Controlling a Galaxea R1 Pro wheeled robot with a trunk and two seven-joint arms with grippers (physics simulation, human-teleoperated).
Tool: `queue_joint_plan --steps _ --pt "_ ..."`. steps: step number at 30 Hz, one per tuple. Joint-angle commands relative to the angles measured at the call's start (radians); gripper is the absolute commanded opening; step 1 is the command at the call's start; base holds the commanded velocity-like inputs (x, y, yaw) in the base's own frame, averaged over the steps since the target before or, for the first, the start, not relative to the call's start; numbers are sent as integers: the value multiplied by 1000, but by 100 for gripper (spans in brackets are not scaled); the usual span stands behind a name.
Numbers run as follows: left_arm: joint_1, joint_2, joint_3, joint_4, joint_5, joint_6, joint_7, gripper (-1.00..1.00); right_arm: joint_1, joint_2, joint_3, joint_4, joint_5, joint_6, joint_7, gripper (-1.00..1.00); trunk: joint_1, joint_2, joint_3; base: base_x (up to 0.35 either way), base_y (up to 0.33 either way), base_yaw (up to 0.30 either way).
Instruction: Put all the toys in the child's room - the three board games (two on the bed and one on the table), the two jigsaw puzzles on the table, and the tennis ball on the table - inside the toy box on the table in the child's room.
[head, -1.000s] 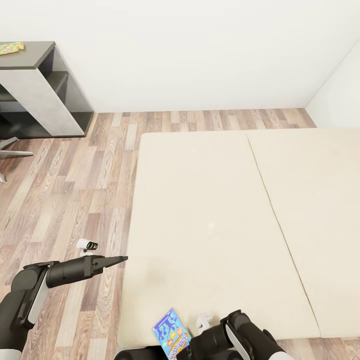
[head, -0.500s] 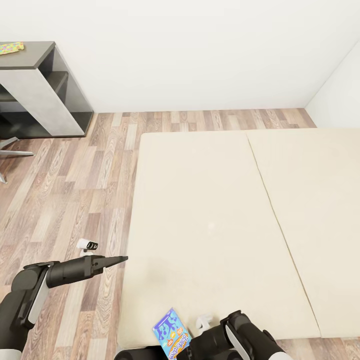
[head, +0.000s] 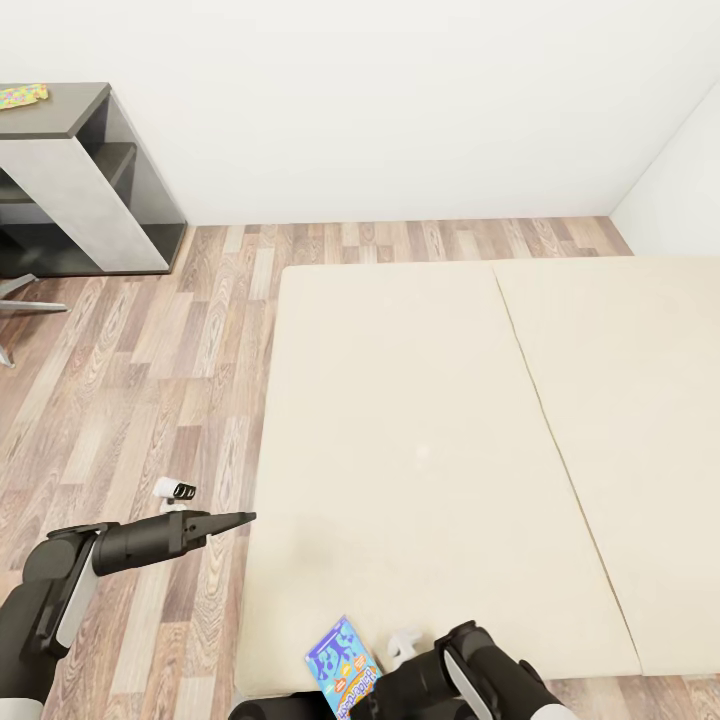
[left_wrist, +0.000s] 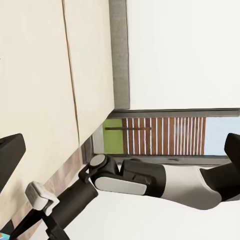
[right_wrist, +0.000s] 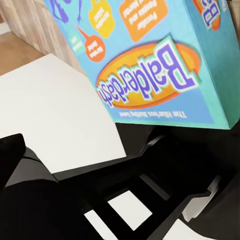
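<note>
Almost nothing has shifted in the last second: the right arm has only edged a touch at the bottom of the frame. The blue board game sits low centre, at the bed edge, right claw right beside it. Left claw wide open, empty. A jigsaw puzzle waits on the bench, upper left.

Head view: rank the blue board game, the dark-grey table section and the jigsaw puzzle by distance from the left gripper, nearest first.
From the left gripper:
1. Blue board game, at the bed's near edge.
2. Dark-grey table section, far left by the wall.
3. Jigsaw puzzle, on that section's far-left end.
</note>
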Motion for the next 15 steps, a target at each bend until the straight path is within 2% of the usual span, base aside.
queue_joint_plan --steps 1,15 --pt "0 0 0 0 -1 11 -4 100 -1 0 4 -1 -9 7 -4 100 0 -1 -1 0 0 0" --pt "0 1 0 0 -1 11 -4 100 0 2 2 -1 -14 -25 -9 100 0 -1 -1 0 0 0"
